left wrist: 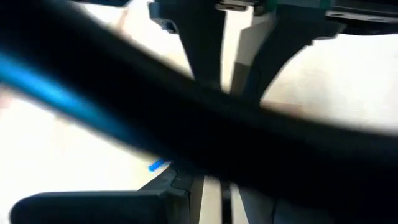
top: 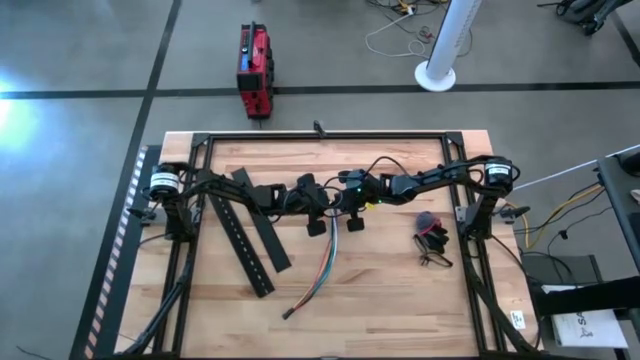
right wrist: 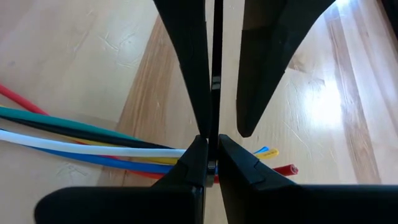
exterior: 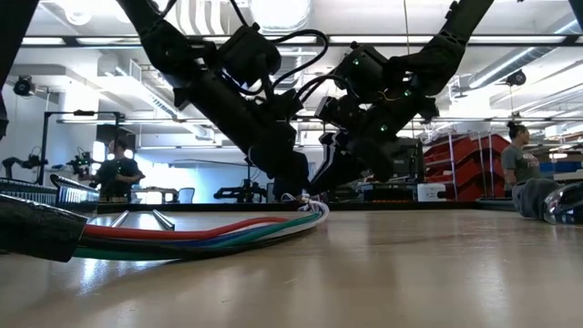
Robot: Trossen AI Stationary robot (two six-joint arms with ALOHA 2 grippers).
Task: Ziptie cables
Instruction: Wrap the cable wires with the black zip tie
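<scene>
Cables (exterior: pixel 196 233) lie on the surface (exterior: pixel 410 273), frame centre. Right gripper (right wrist: pixel 211 152) pinches a thin black strap; left gripper (top: pixel 318 208) stands narrow, contents unclear. Recommend steady tension while cinching.

table (top: pixel 400 290): pale wood planks, visible grain, smooth with a soft sheen;
cables (right wrist: pixel 93 146): smooth, plastic-looking insulation, slightly glossy;
right gripper (right wrist: pixel 211 149): fingers of matt black, plastic-looking material;
slotted bars (top: pixel 245 245): flat, matt black;
table frame (top: pixel 330 135): black, metal-looking, dull finish;
floor (top: pixel 90 60): grey, smooth, faintly reflective
</scene>
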